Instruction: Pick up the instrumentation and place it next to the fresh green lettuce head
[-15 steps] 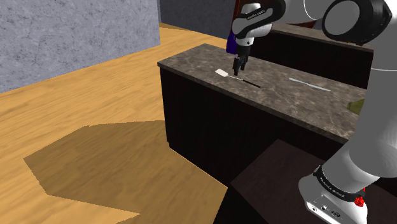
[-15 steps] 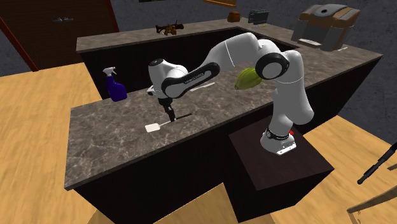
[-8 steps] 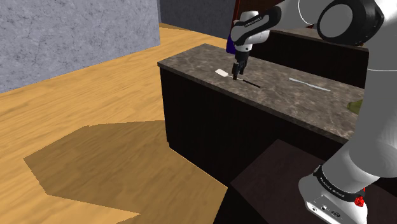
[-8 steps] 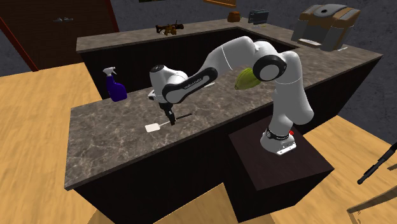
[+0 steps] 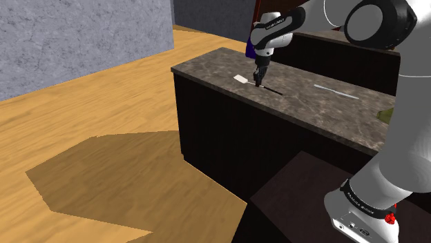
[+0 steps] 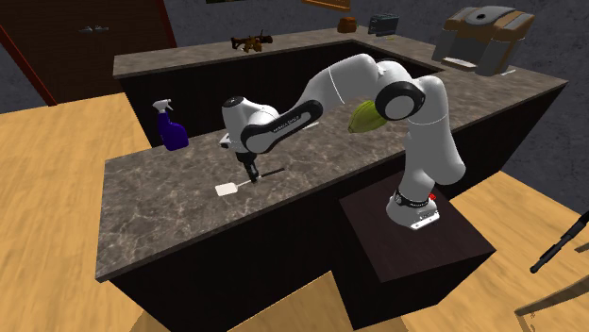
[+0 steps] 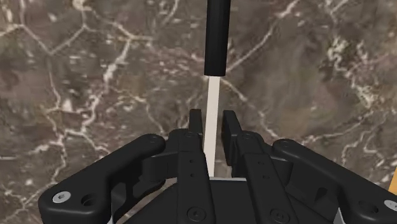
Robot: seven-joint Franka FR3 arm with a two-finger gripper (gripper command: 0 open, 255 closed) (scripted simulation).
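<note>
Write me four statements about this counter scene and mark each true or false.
1. The spatula lies on the marble counter. True.
2. The gripper is down at the spatula's black handle end. False: it is at the thin white shaft, between blade and handle.
3. A blue spray bottle stands on the same counter. True.
4. The lettuce touches the spatula. False: it sits well apart, further along the counter behind the arm.

You have bare countertop (image 6: 151, 203) around the spatula (image 6: 227, 189); 1 blue spray bottle (image 6: 171, 127) stands nearby, and 1 grey utensil (image 5: 336, 91) lies toward the lettuce (image 6: 366, 117).
</note>
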